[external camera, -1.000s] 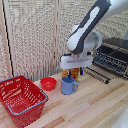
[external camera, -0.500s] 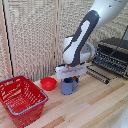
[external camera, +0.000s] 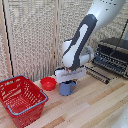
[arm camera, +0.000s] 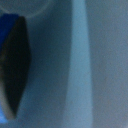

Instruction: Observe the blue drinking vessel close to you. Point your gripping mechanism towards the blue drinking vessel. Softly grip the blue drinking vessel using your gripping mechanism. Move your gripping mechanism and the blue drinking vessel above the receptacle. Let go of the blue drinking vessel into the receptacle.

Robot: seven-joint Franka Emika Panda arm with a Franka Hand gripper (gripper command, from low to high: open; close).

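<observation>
The light-blue mug [external camera: 67, 88] stands upright on the wooden table, its handle toward the exterior view's right. My gripper [external camera: 69, 80] sits right on top of it, its white plate covering the mug's rim, so the fingers are hidden in the exterior view; the jaws are still mostly open, though I cannot tell whether they are moving. In the wrist view a pale blue surface [arm camera: 85, 65] fills the frame, with one dark blue-tipped finger [arm camera: 14, 70] at the edge. The red basket [external camera: 20, 98] stands at the exterior view's left, apart from the mug.
A small red bowl [external camera: 48, 83] sits just beside the mug on the basket's side. A dark wire rack [external camera: 112, 57] stands at the exterior view's right. A slatted screen [external camera: 35, 35] runs behind the table.
My gripper has come down over the mug and now rests on its rim. The arm has shifted slightly toward the exterior view's left. The mug has also shifted slightly left; the bowl and basket stand where they were.
</observation>
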